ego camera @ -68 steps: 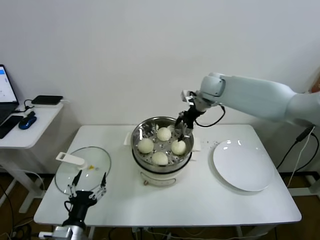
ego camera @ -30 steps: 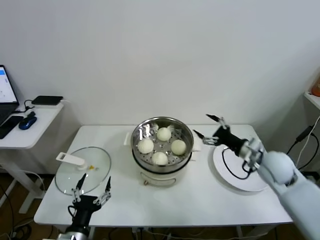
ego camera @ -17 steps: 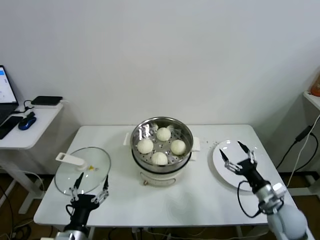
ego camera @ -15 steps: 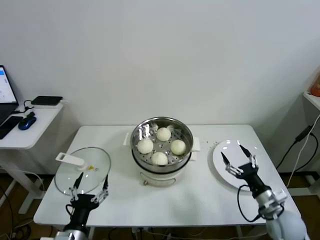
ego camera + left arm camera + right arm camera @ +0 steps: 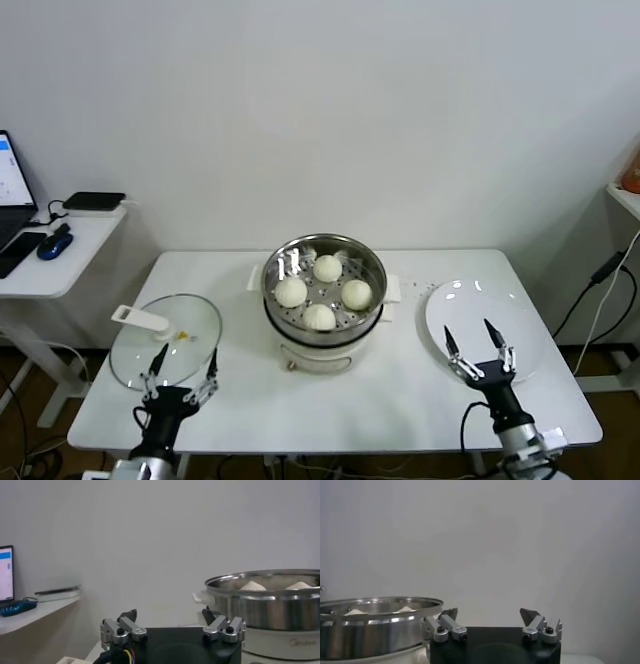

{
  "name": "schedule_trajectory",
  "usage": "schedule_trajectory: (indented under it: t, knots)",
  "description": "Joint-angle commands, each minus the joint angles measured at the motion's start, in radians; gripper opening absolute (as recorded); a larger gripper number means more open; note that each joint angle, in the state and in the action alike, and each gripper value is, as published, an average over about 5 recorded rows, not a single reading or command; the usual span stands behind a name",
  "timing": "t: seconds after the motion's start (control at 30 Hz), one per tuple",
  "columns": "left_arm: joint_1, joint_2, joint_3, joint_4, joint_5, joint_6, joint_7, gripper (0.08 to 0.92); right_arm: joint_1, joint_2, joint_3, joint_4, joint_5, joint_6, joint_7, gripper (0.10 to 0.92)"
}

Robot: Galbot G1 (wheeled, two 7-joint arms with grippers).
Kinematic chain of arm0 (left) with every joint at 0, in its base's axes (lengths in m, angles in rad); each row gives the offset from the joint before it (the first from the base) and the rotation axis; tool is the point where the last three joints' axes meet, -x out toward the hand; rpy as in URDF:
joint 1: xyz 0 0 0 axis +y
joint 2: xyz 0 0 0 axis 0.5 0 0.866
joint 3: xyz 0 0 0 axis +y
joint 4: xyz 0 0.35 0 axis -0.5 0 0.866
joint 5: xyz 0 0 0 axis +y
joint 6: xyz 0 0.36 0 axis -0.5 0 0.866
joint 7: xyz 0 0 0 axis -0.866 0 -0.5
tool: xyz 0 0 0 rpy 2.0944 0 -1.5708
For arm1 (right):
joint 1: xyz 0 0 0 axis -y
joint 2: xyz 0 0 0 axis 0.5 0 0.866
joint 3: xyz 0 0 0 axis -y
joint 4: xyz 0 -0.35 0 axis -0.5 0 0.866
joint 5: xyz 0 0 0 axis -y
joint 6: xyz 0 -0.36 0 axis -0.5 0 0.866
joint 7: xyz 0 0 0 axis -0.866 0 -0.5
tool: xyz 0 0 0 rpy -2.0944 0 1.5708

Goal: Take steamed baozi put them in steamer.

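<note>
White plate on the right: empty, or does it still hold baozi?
Empty. The plate shows bare white surface; all four baozi sit inside the steamer.

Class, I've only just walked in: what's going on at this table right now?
All four steamed baozi sit inside the steamer in the middle of the white table. The white plate to its right is bare, and the glass lid lies flat to its left. Neither arm is handling anything: the right tool stands open and empty near the table's front edge over the plate, and the left tool hangs open by the lid.
</note>
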Motion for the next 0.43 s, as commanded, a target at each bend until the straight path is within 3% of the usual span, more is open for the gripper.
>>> schedule_trajectory:
  t: [0.03, 0.43]
  knots:
    - [0.004, -0.002, -0.006, 0.001, -0.004, -0.003, 0.007, 0.823, -0.033, 0.049, -0.014, 0.000, -0.002, 0.042, 0.017, 0.823]
    - [0.007, -0.005, -0.012, 0.002, -0.008, -0.005, 0.014, 0.823, -0.028, 0.046, -0.018, -0.006, -0.005, 0.043, 0.017, 0.823]
